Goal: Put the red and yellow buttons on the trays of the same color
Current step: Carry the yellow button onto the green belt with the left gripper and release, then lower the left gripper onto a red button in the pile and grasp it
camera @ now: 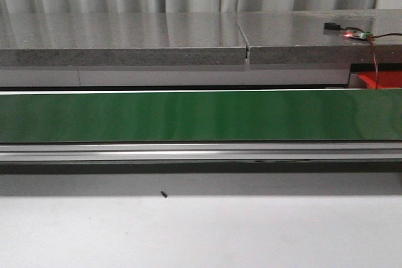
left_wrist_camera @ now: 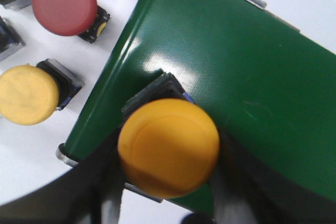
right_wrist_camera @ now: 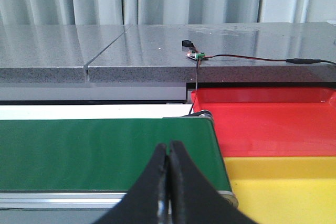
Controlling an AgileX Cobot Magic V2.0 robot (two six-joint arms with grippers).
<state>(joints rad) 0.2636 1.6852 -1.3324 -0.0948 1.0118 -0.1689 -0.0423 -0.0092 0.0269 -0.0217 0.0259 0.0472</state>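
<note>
In the left wrist view my left gripper (left_wrist_camera: pixel 167 167) is shut on a yellow button (left_wrist_camera: pixel 168 148), one dark finger on each side of its round cap. The button's black base sits over the near end of the green conveyor belt (left_wrist_camera: pixel 236 66). Beside the belt, a red button (left_wrist_camera: pixel 64 4) and another yellow button (left_wrist_camera: pixel 27 94) lie on the white table. In the right wrist view my right gripper (right_wrist_camera: pixel 168 146) is shut with nothing in it, above the belt's end (right_wrist_camera: pixel 94 150). Past that end lie the red tray (right_wrist_camera: pixel 273 121) and the yellow tray (right_wrist_camera: pixel 283 182).
The green belt (camera: pixel 201 116) runs across the front view, and a corner of the red tray (camera: pixel 380 80) shows at its right end. A grey stone ledge (camera: pixel 125 39) behind carries a small wired board (camera: pixel 353 33). Parts of more buttons (left_wrist_camera: pixel 8 38) show on the white table.
</note>
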